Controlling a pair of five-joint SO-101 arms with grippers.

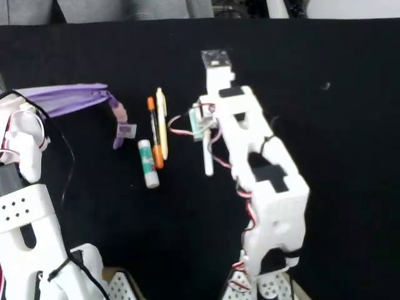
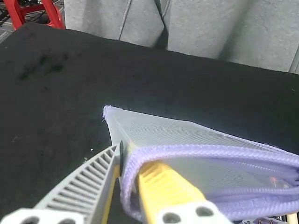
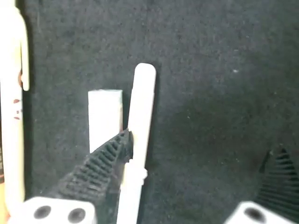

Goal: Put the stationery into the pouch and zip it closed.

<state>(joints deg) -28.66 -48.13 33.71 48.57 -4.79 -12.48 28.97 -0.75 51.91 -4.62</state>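
My left gripper [image 2: 126, 163] is shut on the rim of the purple mesh pouch [image 2: 187, 140], with its yellow finger [image 2: 163, 191] inside the opening. In the high view the pouch [image 1: 62, 97] hangs at the far left, its zip pull [image 1: 119, 115] dangling toward the stationery. A glue stick [image 1: 149, 164], an orange pen [image 1: 154, 134] and a cream pen [image 1: 162, 119] lie together mid-table. My right gripper [image 3: 201, 147] is open and low over the cloth. One finger [image 3: 103, 161] touches a white pen [image 3: 140, 121], with a pale green eraser [image 3: 105, 119] just beyond it.
A black cloth [image 1: 325, 125] covers the table, with bare room right of the right arm [image 1: 269, 181]. The left arm's base [image 1: 31, 219] stands at the near left. The table's far edge [image 1: 312, 19] runs along the back.
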